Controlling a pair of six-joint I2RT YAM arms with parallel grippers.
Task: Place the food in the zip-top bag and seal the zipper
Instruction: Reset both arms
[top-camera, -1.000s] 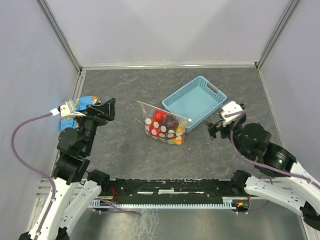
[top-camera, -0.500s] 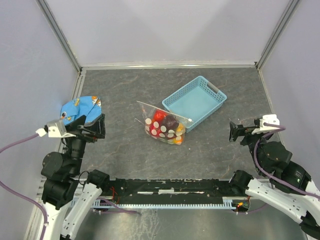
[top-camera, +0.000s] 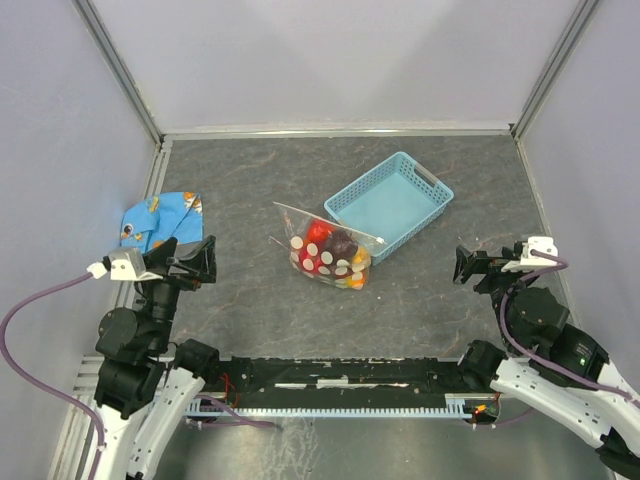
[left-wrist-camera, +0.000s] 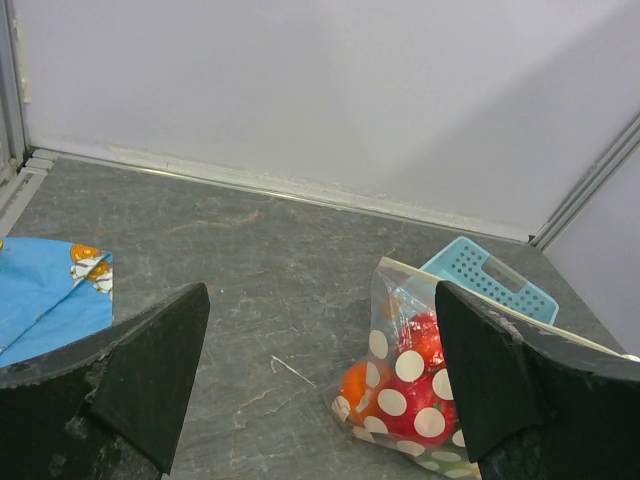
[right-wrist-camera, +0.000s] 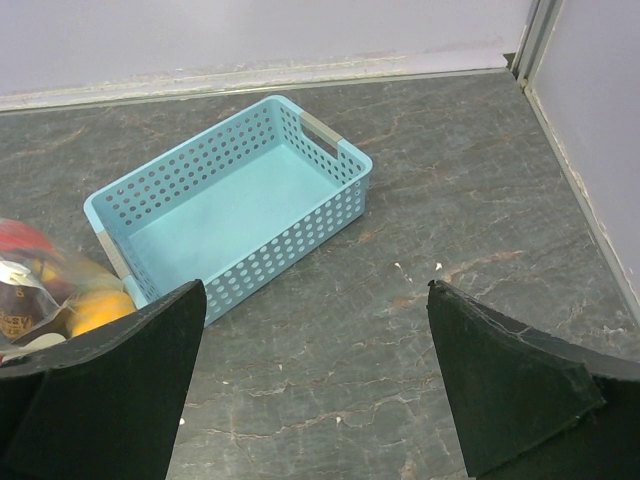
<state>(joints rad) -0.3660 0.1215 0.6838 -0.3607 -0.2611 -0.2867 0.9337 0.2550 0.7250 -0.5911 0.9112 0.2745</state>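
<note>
The clear zip-top bag (top-camera: 325, 252) with white dots lies in the middle of the table, against the near-left corner of the blue basket. Red, maroon and orange food (top-camera: 330, 243) shows inside it. The zipper (top-camera: 330, 222) runs as a thin pale strip along the bag's raised far edge. My left gripper (top-camera: 192, 262) hangs open to the left of the bag, well apart from it. From the left wrist, the bag (left-wrist-camera: 415, 370) sits ahead between the open fingers of the left gripper (left-wrist-camera: 320, 330). My right gripper (top-camera: 468, 266) is open and empty over bare table, right of the basket.
The blue perforated basket (top-camera: 392, 205) stands empty behind and to the right of the bag; it also shows from the right wrist, basket (right-wrist-camera: 235, 210). A blue patterned cloth (top-camera: 155, 215) lies at the left edge. Walls and metal rails close the table on three sides.
Both arms have pulled back toward their bases. The left gripper moved off the blue cloth toward the near side; the right gripper swung away from the basket to the right. The bag has not moved.
</note>
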